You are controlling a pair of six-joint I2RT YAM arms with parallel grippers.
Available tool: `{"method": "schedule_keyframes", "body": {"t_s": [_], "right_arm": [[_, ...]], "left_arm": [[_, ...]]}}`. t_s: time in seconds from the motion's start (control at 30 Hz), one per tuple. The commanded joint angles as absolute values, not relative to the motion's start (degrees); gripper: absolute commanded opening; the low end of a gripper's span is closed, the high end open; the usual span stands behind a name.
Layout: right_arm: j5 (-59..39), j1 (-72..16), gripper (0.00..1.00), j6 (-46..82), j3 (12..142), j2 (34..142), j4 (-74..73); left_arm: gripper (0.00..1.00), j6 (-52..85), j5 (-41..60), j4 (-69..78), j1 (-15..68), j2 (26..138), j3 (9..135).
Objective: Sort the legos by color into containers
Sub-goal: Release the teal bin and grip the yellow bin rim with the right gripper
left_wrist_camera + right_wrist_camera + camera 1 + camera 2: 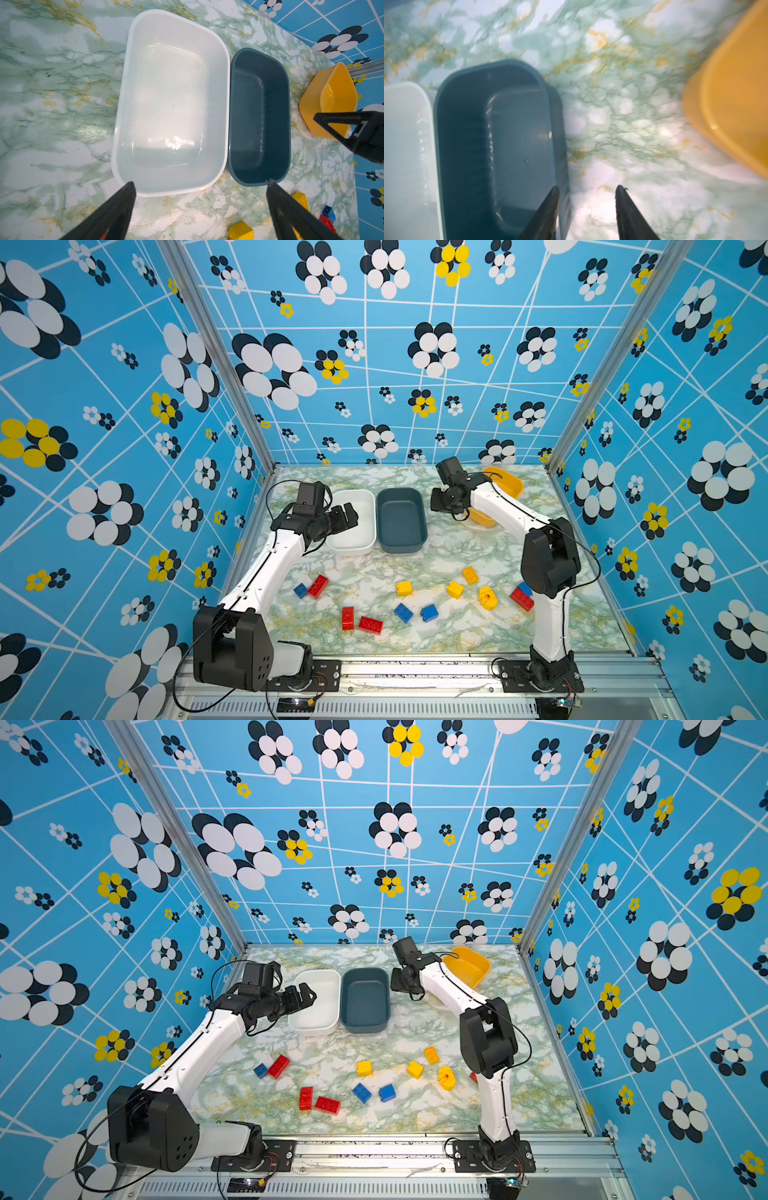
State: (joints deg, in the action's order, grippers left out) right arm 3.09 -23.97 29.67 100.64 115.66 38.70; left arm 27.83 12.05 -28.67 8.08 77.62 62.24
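Marble tabletop (365, 572); left fingers (116, 212) wide over white tub (216, 104); only wrist view shows right fingers (544, 218) parted.

3 containers (401, 522) sit behind the scattered legos (404, 588) (2 side by side).

White plastic tub (353, 526) and dark teal-grey plastic tub (401, 522): upright, empty, long walls just beside each other, mid-bench (457, 547) toward the back edge.
Yellow-orange plastic tub (509, 483): tilted, near back right corner.
Red, yellow and blue studded plastic bricks (404, 588): loose, scattered over front half of bench.
Rounded yellow piece with red dot (487, 598): toward right edge.
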Motion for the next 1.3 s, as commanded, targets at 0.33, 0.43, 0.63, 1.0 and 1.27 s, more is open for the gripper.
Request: {"method": "schedule_keyframes", "body": {"t_s": [0.33, 0.43, 0.63, 1.0, 1.27], "right_arm": [[8.24, -4.32, 0.53, 30.18, 93.34, 109.74, 40.86], [8.62, -2.19, 0.53, 29.76, 93.9, 111.57, 41.17], [9.32, 0.42, 0.53, 29.78, 95.19, 115.5, 41.41], [6.34, 1.24, 0.39, 29.99, 94.58, 119.24, 37.67], [4.85, 1.14, 0.14, 28.46, 93.19, 118.84, 37.44]], "left_arm": [[0.99, 27.01, 13.53, -27.4, 6.72, 76.46, 62.05], [0.99, 27.06, 13.71, -27.41, 6.59, 76.38, 61.92], [0.99, 26.96, 14.04, -27.73, 6.17, 75.95, 61.55], [0.99, 26.95, 14.24, -28.16, 5.23, 75.15, 61.35], [0.99, 26.99, 14.24, -28.17, 5.1, 75.33, 61.58]]}}
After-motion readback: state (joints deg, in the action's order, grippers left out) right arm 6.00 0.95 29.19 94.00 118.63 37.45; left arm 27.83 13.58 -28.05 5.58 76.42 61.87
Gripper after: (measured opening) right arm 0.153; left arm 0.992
